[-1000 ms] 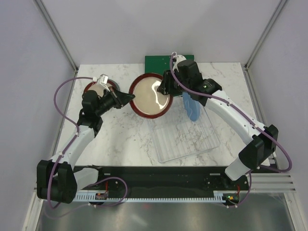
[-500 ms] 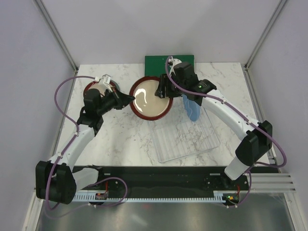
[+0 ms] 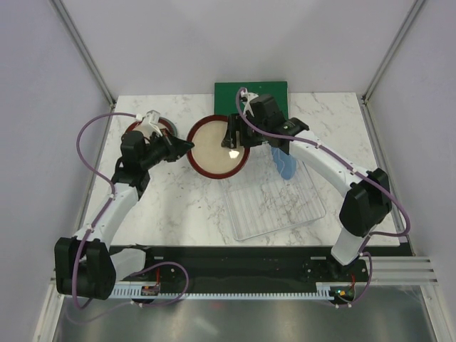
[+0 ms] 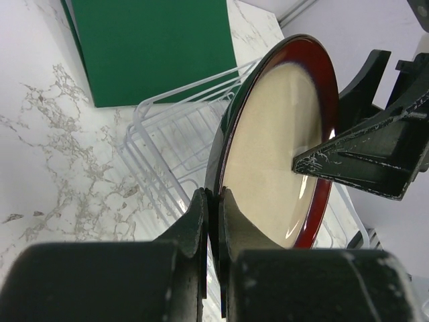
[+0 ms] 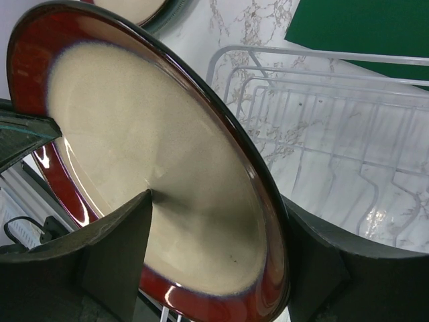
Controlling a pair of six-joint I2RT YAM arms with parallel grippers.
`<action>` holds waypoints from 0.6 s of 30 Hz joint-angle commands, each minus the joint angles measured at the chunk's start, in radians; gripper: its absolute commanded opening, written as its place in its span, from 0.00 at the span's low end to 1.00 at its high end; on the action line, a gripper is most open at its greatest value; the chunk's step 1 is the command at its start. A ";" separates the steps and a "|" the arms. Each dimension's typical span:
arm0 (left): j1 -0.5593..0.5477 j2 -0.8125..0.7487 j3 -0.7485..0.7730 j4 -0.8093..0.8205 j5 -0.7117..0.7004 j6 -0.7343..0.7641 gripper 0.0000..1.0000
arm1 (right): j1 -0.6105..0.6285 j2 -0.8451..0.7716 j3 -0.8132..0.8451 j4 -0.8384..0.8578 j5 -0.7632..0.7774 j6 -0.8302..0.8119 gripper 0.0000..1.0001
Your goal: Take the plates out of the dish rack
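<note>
A dark red-brown plate with a cream centre [image 3: 216, 146] hangs tilted in the air left of the white wire dish rack [image 3: 276, 203]. My left gripper [image 3: 187, 146] is shut on its left rim, and the left wrist view shows the fingers [image 4: 214, 196] pinching the edge of that plate [image 4: 281, 141]. My right gripper [image 3: 235, 139] holds the right rim. In the right wrist view [image 5: 218, 201] one finger presses the cream face of the plate [image 5: 154, 134] and the other is behind it. The light blue plate [image 3: 285, 162] stands on edge in the rack. Two stacked plates [image 3: 139, 130] lie at the far left, partly hidden by my left arm.
A flat dark green board [image 3: 251, 92] lies at the back edge behind the rack, also in the left wrist view [image 4: 154, 47] and the right wrist view [image 5: 362, 30]. The rack's raised rail end [image 5: 322, 127] is just behind the held plate. Enclosure walls stand close on both sides.
The red-brown plate has stayed about where it was, left of the rack. The left gripper's fingers have stayed closed on its left rim, and the plate now faces up more flatly.
</note>
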 commanded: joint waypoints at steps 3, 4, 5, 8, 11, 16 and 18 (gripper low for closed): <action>0.040 -0.021 0.049 0.129 0.087 0.003 0.02 | 0.004 0.009 0.001 0.089 -0.061 0.005 0.79; 0.043 -0.019 0.049 0.127 0.087 0.003 0.02 | 0.002 0.009 -0.001 0.089 -0.060 0.006 0.82; 0.051 -0.022 0.045 0.129 0.087 0.000 0.02 | 0.001 0.009 -0.004 0.091 -0.060 0.009 0.84; 0.065 -0.027 0.040 0.124 0.083 0.001 0.02 | -0.008 0.005 -0.013 0.092 -0.057 0.011 0.86; 0.094 -0.027 0.041 0.109 0.083 0.008 0.02 | -0.016 -0.011 -0.022 0.098 -0.054 0.009 0.89; 0.164 -0.018 0.043 0.098 0.093 0.017 0.02 | -0.039 -0.040 -0.027 0.097 -0.040 0.008 0.91; 0.201 -0.009 0.052 0.094 0.095 0.021 0.02 | -0.050 -0.055 -0.032 0.094 -0.032 0.006 0.91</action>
